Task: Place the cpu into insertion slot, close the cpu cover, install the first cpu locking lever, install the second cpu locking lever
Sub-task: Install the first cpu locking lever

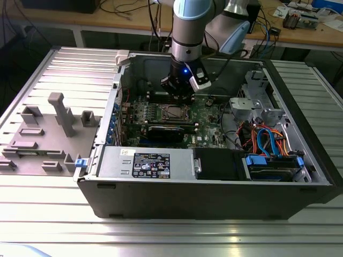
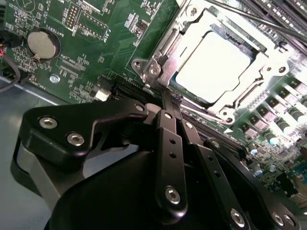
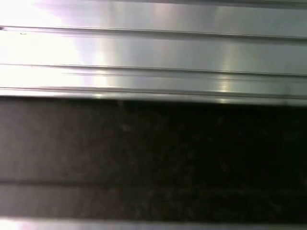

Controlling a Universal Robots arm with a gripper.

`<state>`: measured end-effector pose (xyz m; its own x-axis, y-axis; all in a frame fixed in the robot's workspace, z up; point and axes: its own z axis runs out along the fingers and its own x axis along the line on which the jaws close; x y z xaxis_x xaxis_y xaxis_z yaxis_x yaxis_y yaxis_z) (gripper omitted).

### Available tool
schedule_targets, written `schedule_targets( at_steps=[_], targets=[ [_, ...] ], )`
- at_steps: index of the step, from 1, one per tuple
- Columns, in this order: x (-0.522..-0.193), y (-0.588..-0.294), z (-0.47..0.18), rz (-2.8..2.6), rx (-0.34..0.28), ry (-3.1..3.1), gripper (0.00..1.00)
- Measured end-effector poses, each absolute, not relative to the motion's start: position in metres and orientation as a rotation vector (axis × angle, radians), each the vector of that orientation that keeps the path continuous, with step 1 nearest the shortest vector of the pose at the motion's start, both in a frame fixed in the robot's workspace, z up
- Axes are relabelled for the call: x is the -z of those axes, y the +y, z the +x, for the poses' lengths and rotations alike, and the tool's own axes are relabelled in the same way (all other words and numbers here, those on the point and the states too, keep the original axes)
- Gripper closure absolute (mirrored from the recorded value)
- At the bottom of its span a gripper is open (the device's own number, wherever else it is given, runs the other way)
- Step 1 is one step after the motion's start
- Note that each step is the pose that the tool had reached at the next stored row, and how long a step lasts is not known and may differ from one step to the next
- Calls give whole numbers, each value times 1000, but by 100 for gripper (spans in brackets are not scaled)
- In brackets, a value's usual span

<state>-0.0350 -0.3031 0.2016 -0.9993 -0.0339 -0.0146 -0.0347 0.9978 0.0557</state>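
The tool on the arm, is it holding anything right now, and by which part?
Nothing is visibly held. The black tool hangs just beside the silvery socket frame holding the square silver-grey chip; whether it touches that frame cannot be told.

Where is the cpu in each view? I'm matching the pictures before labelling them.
Exterior view: the cpu lies mid-board inside the open computer case, just below the arm.
Second wrist view: the cpu is the pale square framed by the cpu cover.
First wrist view: ribbed metal bands above a dark strip.
Shared landmark: the green motherboard, also in the second wrist view.
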Motion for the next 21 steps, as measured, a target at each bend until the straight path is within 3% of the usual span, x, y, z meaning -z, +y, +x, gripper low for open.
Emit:
schedule_targets(
  at_steps=[21],
  targets=[
    [-205,-303,-35,-54,-88,3126,89]
  ],
)
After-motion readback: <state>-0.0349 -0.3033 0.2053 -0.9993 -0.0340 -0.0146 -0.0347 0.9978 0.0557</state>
